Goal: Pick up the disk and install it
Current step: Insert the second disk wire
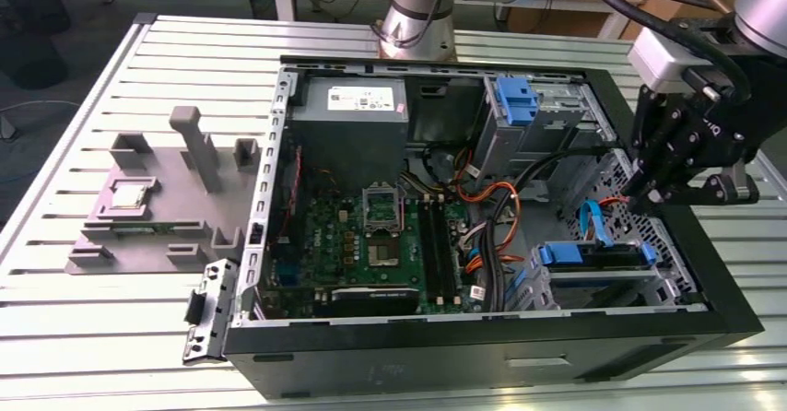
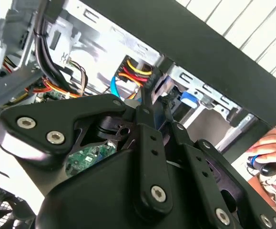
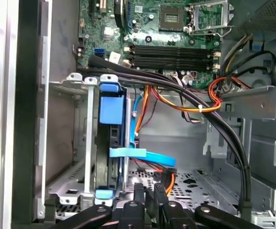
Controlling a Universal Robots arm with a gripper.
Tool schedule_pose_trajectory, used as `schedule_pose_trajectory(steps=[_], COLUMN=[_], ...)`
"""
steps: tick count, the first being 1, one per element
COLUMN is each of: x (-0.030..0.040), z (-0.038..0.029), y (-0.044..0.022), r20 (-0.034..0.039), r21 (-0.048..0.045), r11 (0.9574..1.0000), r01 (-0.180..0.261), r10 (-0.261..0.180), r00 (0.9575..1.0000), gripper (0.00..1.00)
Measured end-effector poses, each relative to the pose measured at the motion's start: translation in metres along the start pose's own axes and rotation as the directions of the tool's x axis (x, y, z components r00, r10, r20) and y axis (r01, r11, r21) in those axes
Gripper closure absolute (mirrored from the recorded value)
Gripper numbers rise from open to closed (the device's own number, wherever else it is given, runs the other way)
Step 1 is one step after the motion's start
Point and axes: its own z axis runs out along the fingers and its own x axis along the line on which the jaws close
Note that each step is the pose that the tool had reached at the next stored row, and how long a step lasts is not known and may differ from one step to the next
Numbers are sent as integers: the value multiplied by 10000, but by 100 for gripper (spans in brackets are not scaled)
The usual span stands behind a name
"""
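Hovering above the open computer case [image 1: 492, 360] at the exterior view's right, the gripper [image 1: 642, 197] points down into the bay. Its fingers are drawn narrow with a thin gap between them, and they hold nothing (in both wrist views the tips meet bare air). The first wrist view puts the gripper [image 3: 148, 188] just above the perforated floor of the case, while the second wrist view shows the gripper [image 2: 154, 102] against the bundled wires.

The disk [image 1: 596, 256] lies just below and to the exterior view's left of the gripper, apart from it, in the near right corner of the case. It sits in a metal drive cage [image 1: 621, 289], its bright blue bracket showing at the top. In the first wrist view the disk [image 3: 110, 138] stands on edge between the cage rails. A flat blue cable [image 3: 147, 156] runs from beside it toward the gripper.

Farther left lies the green motherboard [image 1: 369, 236], with a grey box [image 1: 350, 98] at the far side. Outside the case, on the slatted surface [image 1: 99, 337], a grey fixture [image 1: 184, 144] carries a small square chip [image 1: 129, 194].
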Motion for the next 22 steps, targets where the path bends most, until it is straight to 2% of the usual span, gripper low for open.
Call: schedule_pose_trajectory(steps=[3,11,12,13,14,15,16,17,19,22], x=[-49,-57,-57,-58,-58,-59,-59,-59,-60,-57], z=[3,5,5,5,5,5,6,6,6,14], y=[-5,-7,-7,-7,-7,-7,-7,-7,-20,-81], r20=[1,1,0,1,0,0,1,1,-1,1], r21=[0,0,0,0,0,0,0,0,-2,-29], r11=[10000,10000,10000,10000,10000,10000,10000,10000,10000,10000], r01=[-2,-1,-1,0,-1,0,-1,-1,2,0], r10=[2,1,1,0,1,0,1,1,-2,0], r00=[10000,10000,10000,10000,10000,10000,10000,10000,10000,10000], gripper=[77,77,76,70,70,64,64,58,58,58])
